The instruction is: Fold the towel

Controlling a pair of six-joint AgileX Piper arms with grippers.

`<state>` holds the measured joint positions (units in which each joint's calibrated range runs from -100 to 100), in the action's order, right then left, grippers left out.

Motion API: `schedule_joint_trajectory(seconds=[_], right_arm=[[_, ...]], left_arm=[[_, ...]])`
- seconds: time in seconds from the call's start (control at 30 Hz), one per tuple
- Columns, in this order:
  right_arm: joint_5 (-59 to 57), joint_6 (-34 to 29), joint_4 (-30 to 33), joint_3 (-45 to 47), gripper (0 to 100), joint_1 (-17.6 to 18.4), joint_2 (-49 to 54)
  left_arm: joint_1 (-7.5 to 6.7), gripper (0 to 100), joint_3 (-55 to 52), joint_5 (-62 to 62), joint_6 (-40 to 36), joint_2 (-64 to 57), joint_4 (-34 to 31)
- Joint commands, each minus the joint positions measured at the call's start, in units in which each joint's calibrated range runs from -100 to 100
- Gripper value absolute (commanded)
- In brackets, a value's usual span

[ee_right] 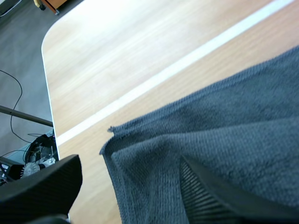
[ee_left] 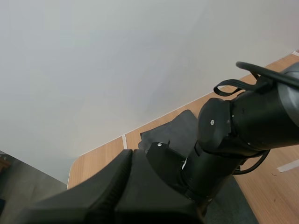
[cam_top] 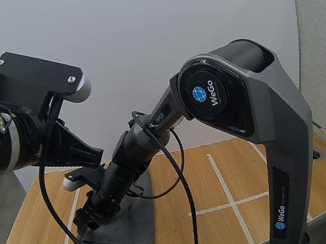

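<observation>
A dark grey towel (cam_top: 127, 228) lies folded over on the wooden table (cam_top: 252, 169) near its front left. My right arm reaches across to it, and my right gripper (cam_top: 86, 219) is down at the towel's left edge. In the right wrist view the right gripper (ee_right: 131, 196) is open over a towel (ee_right: 224, 135) corner, with one ribbed finger (ee_right: 219, 198) on the cloth and the other finger (ee_right: 42, 186) off it. My left gripper (ee_left: 126, 186) is shut on nothing, its fingers one dark wedge, held above the towel (ee_left: 177, 126) and the right arm.
White tape lines (cam_top: 223, 181) cross the tabletop. The table's rounded left edge (ee_right: 46, 93) lies close to the towel corner. My raised left arm (cam_top: 27, 132) hangs above the table's left end. Bare wood stretches to the right of the towel.
</observation>
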<state>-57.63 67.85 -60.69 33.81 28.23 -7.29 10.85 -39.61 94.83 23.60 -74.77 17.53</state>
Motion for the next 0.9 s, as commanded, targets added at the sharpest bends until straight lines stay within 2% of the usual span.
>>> schedule_joint_trajectory(seconds=[0.0, 0.17, 0.4, 0.43, 0.47, 0.5, 0.53, 0.6, 0.73, 0.87], right_arm=[[-1.5, 0.4, 0.0, -2.2, 100, -0.3, 3.7], [-1.9, -1.0, 3.5, -2.2, 100, -2.5, 8.7], [-6.0, -4.1, 10.6, -1.6, 100, -7.6, 11.9], [-6.0, -4.1, 11.1, -1.3, 88, -8.5, 11.9], [-6.1, -4.1, 11.3, -1.0, 70, -9.4, 11.9], [-6.1, -4.1, 11.3, -0.7, 66, -9.8, 11.9], [-6.1, -4.1, 11.3, -0.1, 27, -11.2, 11.9], [-5.7, -4.1, 11.3, 0.5, 0, -12.5, 11.9], [-5.7, -3.9, 11.3, 2.7, 0, -13.5, 11.7], [-5.9, -3.3, 11.3, 6.0, 0, -13.5, 11.7]], left_arm=[[-0.01, 0, 0.4, -0.9, -0.7, -0.2, -0.4], [-0.01, 0, 0.4, -1.3, -0.7, -0.2, -1.2], [-0.01, 0, 0.4, -1.5, -0.7, -0.2, -2.3], [-0.01, 0, 0.4, -1.5, -0.7, -0.2, -2.9], [-0.01, 0, 0.4, -1.5, -0.7, -0.2, -3.4], [-0.01, 0, 0.4, -1.5, -0.6, -0.2, -3.7], [-0.01, 0, 0.4, -1.5, -0.2, -0.2, -3.7], [-0.01, 0, -0.2, -1.7, 1.3, -0.2, -3.1], [-0.01, 0, -3.1, -2.2, 6.4, 3.0, 1.5], [-0.01, 0, -5.7, -7.3, 8.6, 10.0, 2.1]])
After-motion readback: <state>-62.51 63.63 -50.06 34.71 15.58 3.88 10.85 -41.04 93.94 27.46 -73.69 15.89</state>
